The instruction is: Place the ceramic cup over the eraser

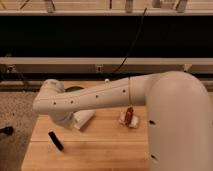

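The task looks unfinished. The eraser, a dark bar, lies uncovered at the near left of the desk. A white tilted shape that I take for the ceramic cup shows just under the robot's forearm, slightly far and right of the eraser and apart from it. The gripper hangs below the forearm's left end, beside the cup and mostly hidden. I cannot tell whether its jaws are open, closed or holding the cup. The cup has yet to be set over the eraser. The desk is pale wood, and a small reddish-and-white item lies right of centre. Beyond are dark rails, a hanging black cable and speckled floor.
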{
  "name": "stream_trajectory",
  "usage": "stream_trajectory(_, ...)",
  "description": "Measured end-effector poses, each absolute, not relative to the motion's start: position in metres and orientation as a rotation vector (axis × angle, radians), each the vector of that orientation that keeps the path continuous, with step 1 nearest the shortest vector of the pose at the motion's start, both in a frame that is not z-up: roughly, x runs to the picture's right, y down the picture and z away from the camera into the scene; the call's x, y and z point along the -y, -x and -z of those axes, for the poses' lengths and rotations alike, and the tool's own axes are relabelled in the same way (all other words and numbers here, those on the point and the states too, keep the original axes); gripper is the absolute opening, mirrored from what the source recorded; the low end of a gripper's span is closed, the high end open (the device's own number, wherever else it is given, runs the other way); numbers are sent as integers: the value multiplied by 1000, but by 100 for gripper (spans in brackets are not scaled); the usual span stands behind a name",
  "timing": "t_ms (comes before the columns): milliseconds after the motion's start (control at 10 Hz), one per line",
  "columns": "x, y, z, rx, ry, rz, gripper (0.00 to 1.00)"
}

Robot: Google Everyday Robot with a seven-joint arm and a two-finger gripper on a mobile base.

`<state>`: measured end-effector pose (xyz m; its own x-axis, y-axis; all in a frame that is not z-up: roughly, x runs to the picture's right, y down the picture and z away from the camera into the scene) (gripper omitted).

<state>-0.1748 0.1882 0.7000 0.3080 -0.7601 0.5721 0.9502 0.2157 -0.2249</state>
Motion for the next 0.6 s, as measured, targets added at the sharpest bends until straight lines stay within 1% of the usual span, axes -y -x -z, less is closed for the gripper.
stream_trajectory(100,-187,175,-700,382,599,1225,21)
stream_trajectory(300,-173,176,-704,439,608,1222,42)
stream_trajectory(500,-148,173,-722,487,615,1199,62)
stream_trajectory(600,-134,166,-736,513,620,1171,74)
